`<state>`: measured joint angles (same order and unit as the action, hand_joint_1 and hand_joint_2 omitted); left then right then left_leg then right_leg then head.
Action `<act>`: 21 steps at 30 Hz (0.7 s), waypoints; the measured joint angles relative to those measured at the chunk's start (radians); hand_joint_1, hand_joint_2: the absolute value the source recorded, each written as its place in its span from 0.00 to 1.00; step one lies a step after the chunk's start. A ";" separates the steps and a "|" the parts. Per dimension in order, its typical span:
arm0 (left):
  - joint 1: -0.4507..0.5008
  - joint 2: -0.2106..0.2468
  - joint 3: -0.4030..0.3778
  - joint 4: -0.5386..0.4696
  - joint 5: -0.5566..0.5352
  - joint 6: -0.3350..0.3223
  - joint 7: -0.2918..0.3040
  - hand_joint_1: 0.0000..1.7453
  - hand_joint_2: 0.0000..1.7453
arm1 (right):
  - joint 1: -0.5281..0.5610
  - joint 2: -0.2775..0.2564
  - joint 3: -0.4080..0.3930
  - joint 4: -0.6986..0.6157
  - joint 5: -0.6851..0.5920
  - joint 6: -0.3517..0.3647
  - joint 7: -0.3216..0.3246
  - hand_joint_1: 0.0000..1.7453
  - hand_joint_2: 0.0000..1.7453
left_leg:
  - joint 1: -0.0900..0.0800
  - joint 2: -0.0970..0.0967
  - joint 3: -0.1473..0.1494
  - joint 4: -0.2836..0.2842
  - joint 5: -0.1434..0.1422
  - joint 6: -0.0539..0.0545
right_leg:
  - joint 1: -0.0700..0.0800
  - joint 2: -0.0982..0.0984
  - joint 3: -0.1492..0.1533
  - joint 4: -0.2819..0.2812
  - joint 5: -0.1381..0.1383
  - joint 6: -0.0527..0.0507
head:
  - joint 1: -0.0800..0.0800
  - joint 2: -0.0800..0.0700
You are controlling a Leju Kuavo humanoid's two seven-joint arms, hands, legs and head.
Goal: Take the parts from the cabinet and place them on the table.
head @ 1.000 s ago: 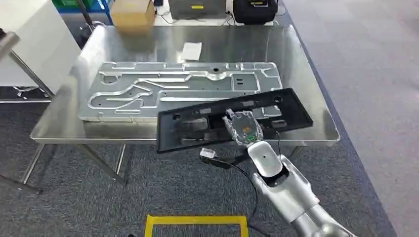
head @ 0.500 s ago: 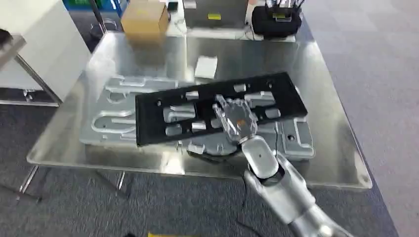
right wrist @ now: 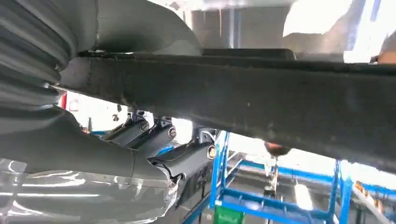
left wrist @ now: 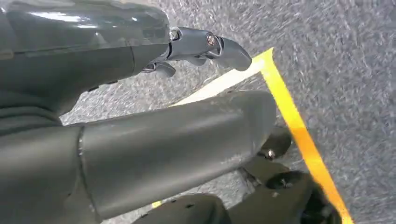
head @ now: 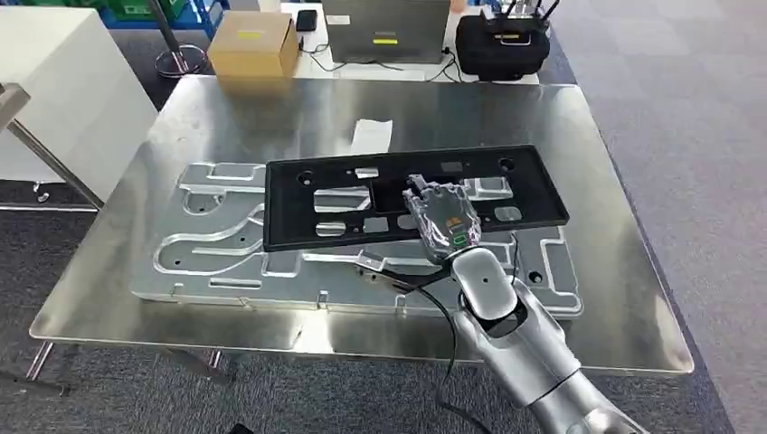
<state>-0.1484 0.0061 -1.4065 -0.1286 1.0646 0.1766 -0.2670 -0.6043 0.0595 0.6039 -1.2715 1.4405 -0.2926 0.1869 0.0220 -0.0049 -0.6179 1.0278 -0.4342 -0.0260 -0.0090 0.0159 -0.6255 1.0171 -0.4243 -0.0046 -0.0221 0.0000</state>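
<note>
A long black panel with cut-outs hangs just over a large silver machined plate that lies on the steel table. My right hand grips the panel at the middle of its near edge, the fingers reaching over its top. In the right wrist view the panel's dark edge crosses the picture, with my fingers wrapped against it. My left hand hangs above grey carpet with nothing in it, its fingers apart.
A white slip of paper lies on the table behind the panel. Beyond the far edge stand a cardboard box, a grey laptop and a black bag. A white cabinet stands at the left. Yellow tape marks the floor.
The camera has come closer to the table. My right hand has carried the black panel from beyond the table's near edge to above the silver plate.
</note>
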 joint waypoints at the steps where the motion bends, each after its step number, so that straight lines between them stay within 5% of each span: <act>1: 0.003 0.000 -0.002 0.000 0.004 -0.001 -0.002 0.00 0.00 | 0.010 -0.003 -0.010 0.007 -0.005 -0.004 0.000 1.00 1.00 | -0.001 -0.003 -0.003 0.000 0.006 0.010 | -0.001 -0.001 0.002 0.000 -0.004 0.006 | 0.006 0.000; 4: 0.005 0.000 -0.012 0.000 0.007 -0.002 -0.006 0.00 0.00 | 0.027 -0.011 -0.059 0.028 -0.030 -0.029 0.002 1.00 1.00 | 0.003 -0.004 0.003 -0.008 0.014 0.031 | -0.006 -0.006 -0.002 0.021 -0.025 0.023 | 0.008 0.000; 7: 0.004 0.000 -0.016 0.000 0.018 -0.002 -0.007 0.00 0.00 | 0.042 -0.023 -0.114 0.066 -0.060 -0.052 -0.003 1.00 1.00 | -0.001 -0.003 0.006 -0.008 0.008 0.046 | -0.005 -0.009 -0.112 0.242 -0.130 0.032 | 0.014 0.000; 9: 0.004 0.001 -0.018 0.000 0.022 -0.002 -0.008 0.00 0.00 | 0.064 -0.030 -0.141 0.099 -0.070 -0.056 -0.010 1.00 1.00 | -0.005 -0.004 0.009 -0.008 0.005 0.050 | -0.004 -0.010 -0.159 0.318 -0.137 0.031 | 0.014 0.000; 11: 0.005 0.001 -0.019 0.000 0.022 -0.002 -0.009 0.00 0.00 | 0.081 -0.040 -0.163 0.122 -0.074 -0.058 -0.013 1.00 1.00 | -0.011 -0.009 0.015 -0.008 0.002 0.051 | -0.002 -0.010 -0.116 0.216 -0.064 0.019 | 0.019 0.000; 13: 0.004 0.001 -0.021 0.000 0.023 -0.004 -0.010 0.00 0.00 | 0.082 -0.043 -0.177 0.136 -0.076 -0.065 -0.014 1.00 1.00 | -0.015 -0.009 0.021 -0.008 -0.004 0.048 | 0.009 -0.010 -0.025 0.027 0.018 -0.007 | 0.021 0.000; 17: 0.003 0.000 -0.025 0.000 0.027 -0.007 -0.012 0.00 0.00 | 0.083 -0.050 -0.205 0.175 -0.084 -0.072 -0.019 1.00 1.00 | -0.016 -0.004 0.024 -0.011 -0.010 0.031 | 0.020 -0.014 -0.013 0.003 0.005 -0.013 | 0.020 0.000; 19: 0.003 0.003 -0.027 0.000 0.034 -0.007 -0.011 0.00 0.00 | 0.084 -0.052 -0.221 0.198 -0.090 -0.075 -0.026 1.00 1.00 | -0.018 -0.002 0.025 -0.006 -0.020 0.021 | 0.004 -0.020 0.004 -0.020 0.013 -0.017 | 0.018 0.000; 21: 0.003 0.003 -0.033 0.000 0.036 -0.010 -0.010 0.00 0.00 | 0.082 -0.055 -0.238 0.223 -0.091 -0.084 -0.028 1.00 1.00 | -0.016 -0.001 -0.019 0.098 -0.083 0.011 | 0.004 -0.021 0.009 -0.023 0.011 -0.023 | 0.016 0.000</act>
<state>-0.1451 0.0095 -1.4397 -0.1289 1.1006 0.1671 -0.2769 -0.5227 0.0046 0.3659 -1.0483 1.3493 -0.3769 0.1591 0.0062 -0.0058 -0.6373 1.1261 -0.5176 -0.0149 -0.0048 -0.0052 -0.6166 0.9941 -0.4129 -0.0271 -0.0057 0.0000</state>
